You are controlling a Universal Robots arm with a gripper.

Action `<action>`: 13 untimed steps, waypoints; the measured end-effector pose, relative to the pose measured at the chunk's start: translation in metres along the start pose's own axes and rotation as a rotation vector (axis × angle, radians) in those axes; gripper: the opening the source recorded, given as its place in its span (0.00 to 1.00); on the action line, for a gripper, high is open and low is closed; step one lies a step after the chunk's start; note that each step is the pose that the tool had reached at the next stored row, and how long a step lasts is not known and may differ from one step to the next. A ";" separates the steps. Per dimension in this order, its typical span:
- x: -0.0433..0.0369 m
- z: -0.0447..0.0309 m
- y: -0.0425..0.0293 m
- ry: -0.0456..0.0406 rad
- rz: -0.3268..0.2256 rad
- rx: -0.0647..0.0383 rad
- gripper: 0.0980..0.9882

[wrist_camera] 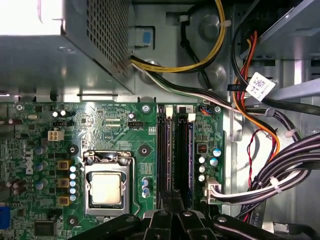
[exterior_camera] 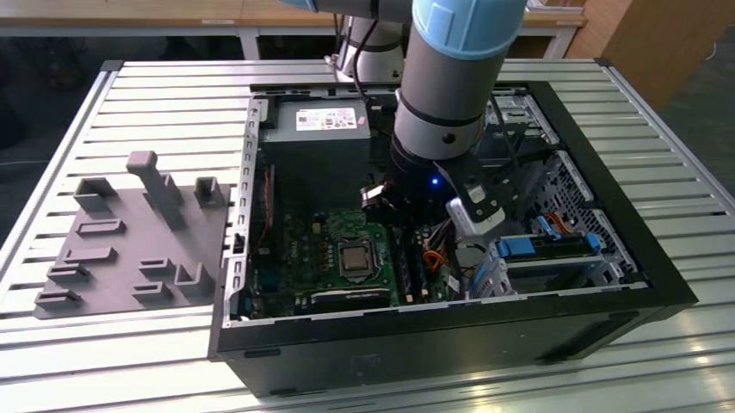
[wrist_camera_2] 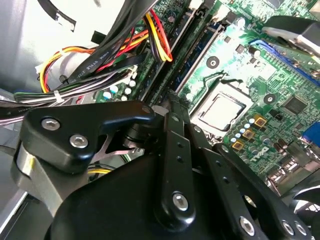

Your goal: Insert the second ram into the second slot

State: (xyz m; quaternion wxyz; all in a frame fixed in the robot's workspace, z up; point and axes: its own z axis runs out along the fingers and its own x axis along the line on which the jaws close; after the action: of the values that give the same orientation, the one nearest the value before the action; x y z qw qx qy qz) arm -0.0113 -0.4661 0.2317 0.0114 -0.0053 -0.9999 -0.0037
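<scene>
The worktop (exterior_camera: 138, 103) is ribbed metal with a pale brushed sheen. The computer case (exterior_camera: 460, 331) looks like matt black painted metal, with bare grey sheet metal inside. The motherboard (wrist_camera: 115, 135) is glossy green, and its processor lid (wrist_camera: 106, 188) is dull satin metal. The gripper (wrist_camera_2: 172, 107) has matt black links with bright metal screws. The fixture plate (exterior_camera: 126, 249) is matt grey plastic.
</scene>
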 end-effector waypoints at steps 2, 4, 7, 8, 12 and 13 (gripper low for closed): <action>0.0000 0.0006 0.0000 0.0000 0.000 0.000 0.01; -0.0001 0.0020 0.0000 -0.0001 0.000 0.000 0.01; -0.0001 0.0048 0.0000 -0.0001 0.000 0.000 0.01; -0.0002 0.0058 0.0000 -0.0001 0.000 0.000 0.01; -0.0002 0.0088 -0.0001 -0.0001 0.000 0.000 0.01; -0.0002 0.0094 -0.0001 -0.0001 0.000 0.000 0.01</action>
State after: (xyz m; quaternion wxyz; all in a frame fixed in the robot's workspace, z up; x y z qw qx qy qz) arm -0.0113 -0.4661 0.2223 0.0113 -0.0053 -0.9999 -0.0037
